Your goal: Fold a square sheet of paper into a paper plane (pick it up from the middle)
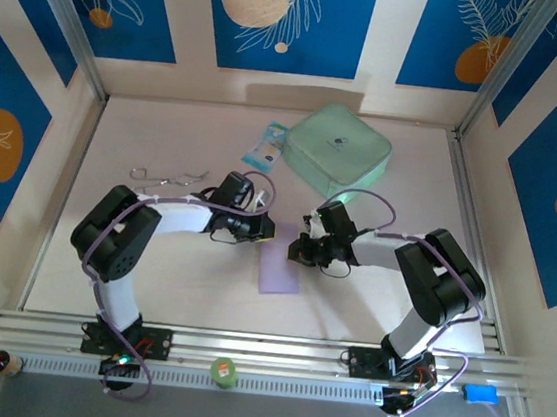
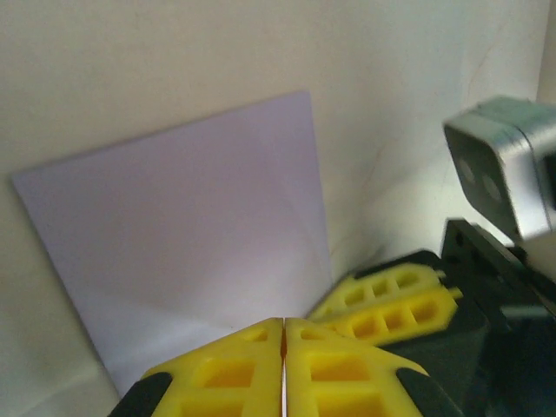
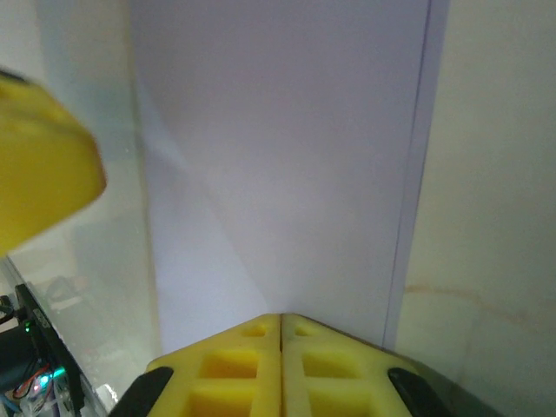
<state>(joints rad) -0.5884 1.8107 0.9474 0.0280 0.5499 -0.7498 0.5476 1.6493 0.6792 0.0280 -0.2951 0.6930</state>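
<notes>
**Thin lavender sheet flat between two closed pairs of fingers**

Square sheet of paper (image 1: pixel 280 269): flat on the pale worktop (image 1: pixel 378 305), between the two arms and near the front edge. Looks narrower than square from above. Shows faint diagonal creases and, in the right wrist view, a doubled edge along one side, so is probably already folded over once.

Left fingers (image 2: pixel 228 375): pressed together with no gap, tips at the sheet's near edge. Right fingers (image 3: pixel 228 382): likewise closed tight, tips at the opposite edge. Cannot tell from either wrist view whether any paper is pinched between them or merely pressed under the tips.

Likely to handle as very light, limp and easy to slide on the smooth top. Likely to buckle or tear if dragged by a corner, and to hold a crease once pressed. Best taken at the middle, as the task asks, with one side pinned down while the other lifts.

No readable writing anywhere. Small dark mark on the mint-green case (image 1: pixel 340 150), too small to make out. Print on the blue-white packet (image 1: pixel 265 147) equally illegible.
</notes>
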